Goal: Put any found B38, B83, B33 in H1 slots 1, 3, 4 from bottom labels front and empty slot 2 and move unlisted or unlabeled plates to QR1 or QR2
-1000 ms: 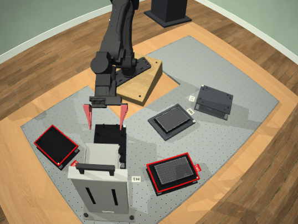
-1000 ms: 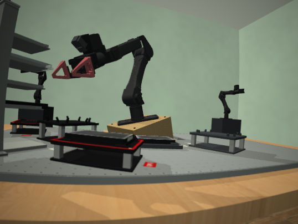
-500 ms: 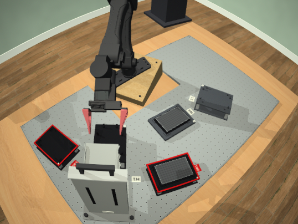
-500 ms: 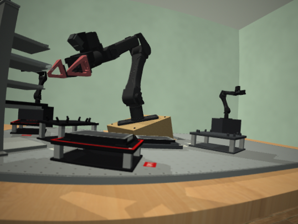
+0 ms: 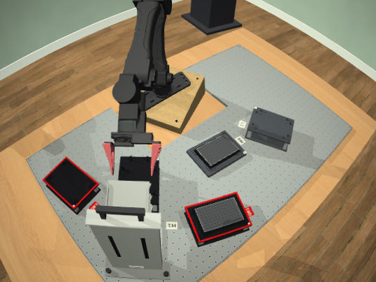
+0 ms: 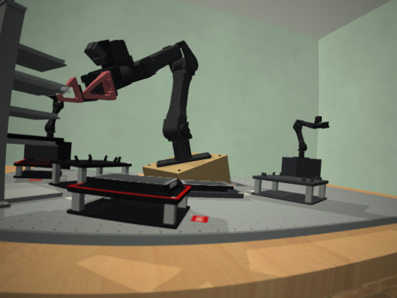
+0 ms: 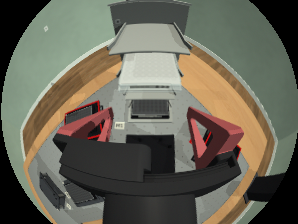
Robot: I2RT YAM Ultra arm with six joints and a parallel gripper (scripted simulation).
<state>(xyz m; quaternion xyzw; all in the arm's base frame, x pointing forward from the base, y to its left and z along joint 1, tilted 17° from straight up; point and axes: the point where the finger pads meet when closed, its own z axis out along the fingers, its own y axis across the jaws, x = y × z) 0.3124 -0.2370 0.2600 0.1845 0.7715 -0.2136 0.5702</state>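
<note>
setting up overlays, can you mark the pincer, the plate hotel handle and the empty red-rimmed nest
pincer (image 5: pixel 132 161), top view, midway between its red fingertips
plate hotel handle (image 5: pixel 120 210), top view, middle of the dark bar
empty red-rimmed nest (image 5: pixel 70 182), top view, its dark bed left of the hotel
</note>
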